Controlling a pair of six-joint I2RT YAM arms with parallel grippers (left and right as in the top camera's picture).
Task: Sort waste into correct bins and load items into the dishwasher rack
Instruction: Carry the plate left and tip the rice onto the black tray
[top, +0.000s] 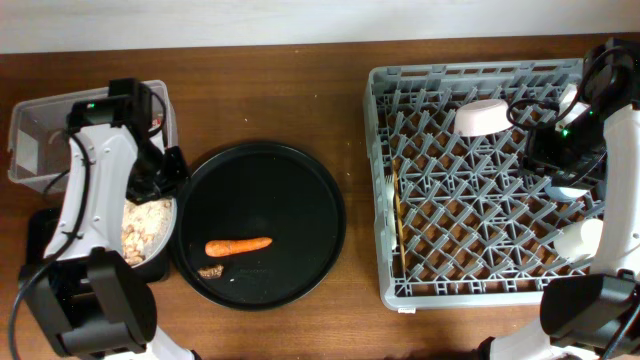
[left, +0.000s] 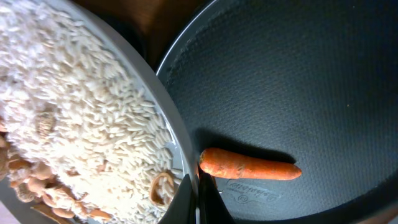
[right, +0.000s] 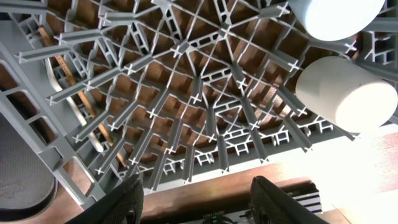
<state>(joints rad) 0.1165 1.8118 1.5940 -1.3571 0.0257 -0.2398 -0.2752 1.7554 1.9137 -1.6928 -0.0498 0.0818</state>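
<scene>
The left gripper was pinched together on the rim of the grey plate, at the edge nearest the round black tray; the plate carried a heap of pale food scraps and sat over the shallow black tray, just in front of the clear tub; the carrot lay on its side on the round black tray, with the small brown bit close beside it, both well apart from the plate; the right gripper hung over the right side of the rack with its fingers spread apart and nothing between them; the pink bowl rested near the rack's far edge, the cream cup lay on its side toward the near right corner, and the chopsticks lay along the rack's left side; the rack stood on the wooden table, to the right of the round tray
</scene>
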